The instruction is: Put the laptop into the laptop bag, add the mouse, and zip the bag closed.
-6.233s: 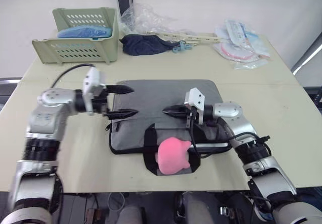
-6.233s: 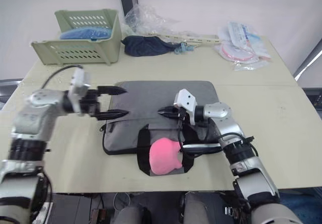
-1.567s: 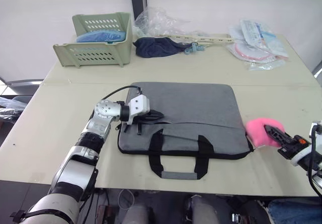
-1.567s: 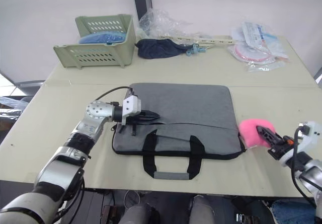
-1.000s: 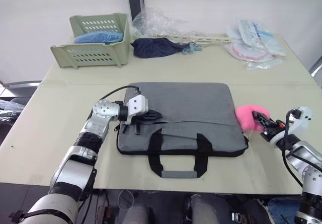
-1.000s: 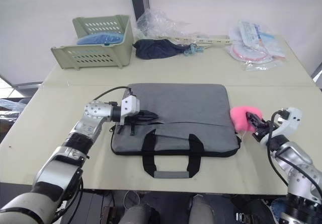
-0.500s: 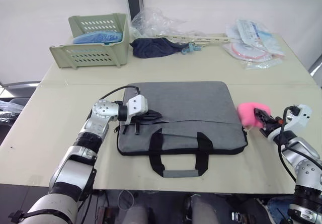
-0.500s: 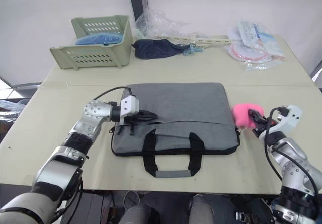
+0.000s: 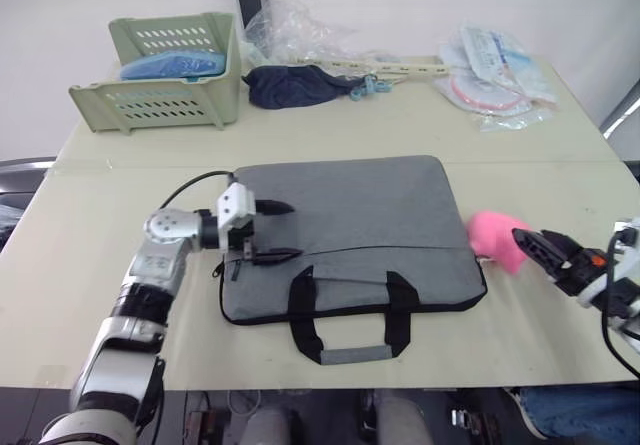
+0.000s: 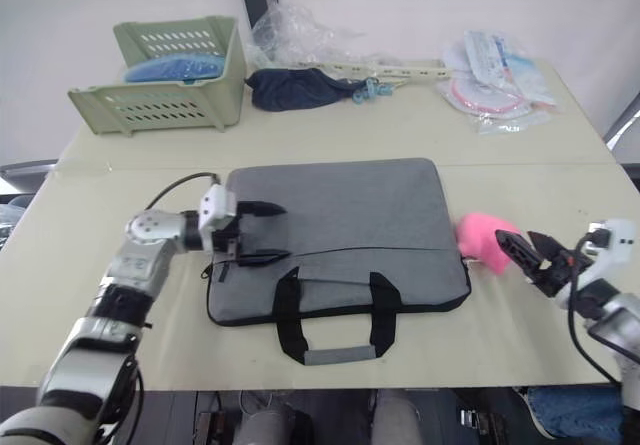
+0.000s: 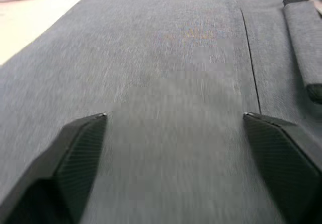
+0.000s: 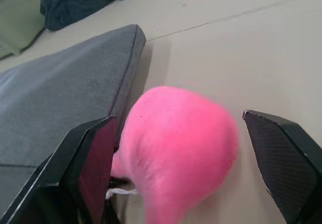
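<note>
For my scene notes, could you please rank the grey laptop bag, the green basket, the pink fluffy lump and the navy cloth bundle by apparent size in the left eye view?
1. laptop bag
2. green basket
3. navy cloth bundle
4. pink fluffy lump

The basket and bundle sit farther from the camera, so their real sizes are understated.

The laptop bag [image 9: 345, 235] lies flat at the middle of the table [image 9: 90, 265], its handles toward the near edge. A fluffy lump [image 9: 496, 240] sits on the table just beside the bag's right end. Along the far edge stand a basket [image 9: 160, 60] at the left, a cloth bundle [image 9: 293, 85] right of it, and packets [image 9: 495, 70] at the right.
</note>
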`<action>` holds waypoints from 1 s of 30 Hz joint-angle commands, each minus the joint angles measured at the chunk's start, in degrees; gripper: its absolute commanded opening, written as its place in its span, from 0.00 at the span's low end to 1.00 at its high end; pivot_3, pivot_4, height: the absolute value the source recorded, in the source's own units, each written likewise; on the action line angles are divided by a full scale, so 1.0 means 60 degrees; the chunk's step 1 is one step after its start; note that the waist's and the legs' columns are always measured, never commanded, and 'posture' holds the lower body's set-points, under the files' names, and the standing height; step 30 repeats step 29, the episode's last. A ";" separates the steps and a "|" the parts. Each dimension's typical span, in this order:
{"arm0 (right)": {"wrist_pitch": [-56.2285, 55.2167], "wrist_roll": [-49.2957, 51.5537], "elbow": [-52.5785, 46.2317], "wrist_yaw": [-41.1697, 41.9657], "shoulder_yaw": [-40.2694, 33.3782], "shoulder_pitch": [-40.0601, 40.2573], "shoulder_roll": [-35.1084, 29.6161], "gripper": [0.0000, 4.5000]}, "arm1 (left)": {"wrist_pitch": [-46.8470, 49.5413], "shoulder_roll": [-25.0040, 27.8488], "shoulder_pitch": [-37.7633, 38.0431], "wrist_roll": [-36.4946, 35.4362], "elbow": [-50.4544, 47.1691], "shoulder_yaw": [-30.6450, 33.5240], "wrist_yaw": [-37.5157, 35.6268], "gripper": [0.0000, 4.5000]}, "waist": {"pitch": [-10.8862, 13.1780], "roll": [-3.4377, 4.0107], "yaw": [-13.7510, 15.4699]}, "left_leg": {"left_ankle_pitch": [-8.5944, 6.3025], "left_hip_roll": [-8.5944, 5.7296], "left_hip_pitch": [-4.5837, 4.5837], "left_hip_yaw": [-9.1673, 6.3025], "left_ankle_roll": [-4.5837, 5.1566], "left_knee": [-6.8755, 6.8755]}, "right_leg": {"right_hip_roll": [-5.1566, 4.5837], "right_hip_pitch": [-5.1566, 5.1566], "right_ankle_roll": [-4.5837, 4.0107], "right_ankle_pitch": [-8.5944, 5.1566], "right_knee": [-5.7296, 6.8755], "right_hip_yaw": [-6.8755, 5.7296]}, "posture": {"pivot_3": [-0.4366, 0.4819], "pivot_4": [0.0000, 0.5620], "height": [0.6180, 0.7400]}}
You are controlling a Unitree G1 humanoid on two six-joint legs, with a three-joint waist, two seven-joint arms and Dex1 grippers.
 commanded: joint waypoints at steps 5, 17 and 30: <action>-0.4648 -0.3044 0.2348 0.3294 -0.0382 0.0813 -0.2360 1.00 | 0.1029 0.2348 0.1394 -0.0568 -0.0885 0.2298 0.0660 0.99 | 0.0258 -0.0147 -0.0035 | 0.0001 0.0022 -0.0004 0.0025 -0.0001 0.0020 | -0.0005 0.0002 0.0021 0.0002 -0.0015 -0.0003 | 0.48 0.27 1.00; -0.8417 -0.4875 0.8227 0.4785 0.0690 -0.1707 -0.4072 1.00 | -0.0568 0.4462 0.0992 0.0545 0.2237 0.3256 0.1775 0.99 | 0.0332 -0.0160 0.0014 | 0.0006 -0.0033 -0.0169 0.0123 -0.0006 0.0040 | -0.0023 -0.0150 0.0041 0.0011 0.0009 -0.0087 | 0.48 0.27 1.00; -0.8469 -0.4701 0.8606 0.5195 0.0852 -0.2291 -0.3929 1.00 | -0.1270 0.4383 0.0546 0.0781 0.3295 0.3023 0.1578 0.99 | 0.0333 -0.0160 -0.0055 | 0.0016 -0.0022 -0.0152 0.0164 -0.0024 0.0038 | -0.0005 -0.0153 0.0064 -0.0002 0.0028 -0.0080 | 0.48 0.27 1.00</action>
